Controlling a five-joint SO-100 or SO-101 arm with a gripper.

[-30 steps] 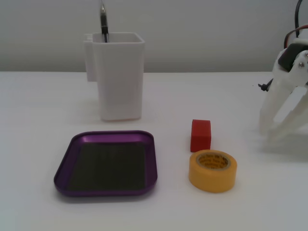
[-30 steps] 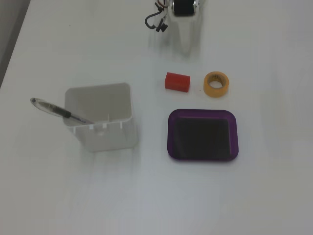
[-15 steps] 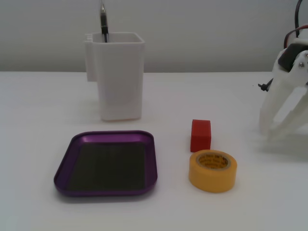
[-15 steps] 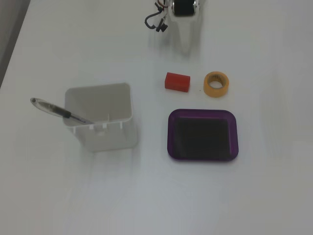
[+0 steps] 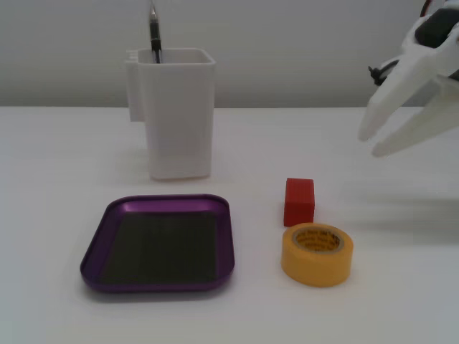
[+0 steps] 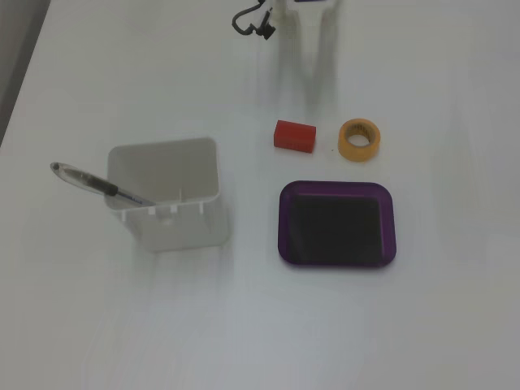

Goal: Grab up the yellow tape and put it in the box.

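Observation:
The yellow tape point(image 5: 317, 254) lies flat on the white table, right of the box point(image 5: 97, 247), a shallow purple tray with a dark bottom. From above, the yellow tape point(image 6: 359, 139) sits just beyond the box point(image 6: 337, 188), near its far right corner. My gripper point(image 5: 371, 143) hangs in the air at the upper right, well above and behind the tape, fingers pointing down-left. Its white fingers stand slightly apart with nothing between them. In the top-down fixed view the gripper point(image 6: 314, 88) is pale against the table and hard to make out.
A small red cube point(image 5: 299, 201) stands right behind the tape. A tall white container point(image 5: 178, 111) with a pen point(image 6: 97, 184) in it stands behind the box. A black cable point(image 6: 250, 22) shows by the arm.
The gripper has lifted off the table at the right and swung up and toward the tape and cube. The tape, cube, box and container have not moved.

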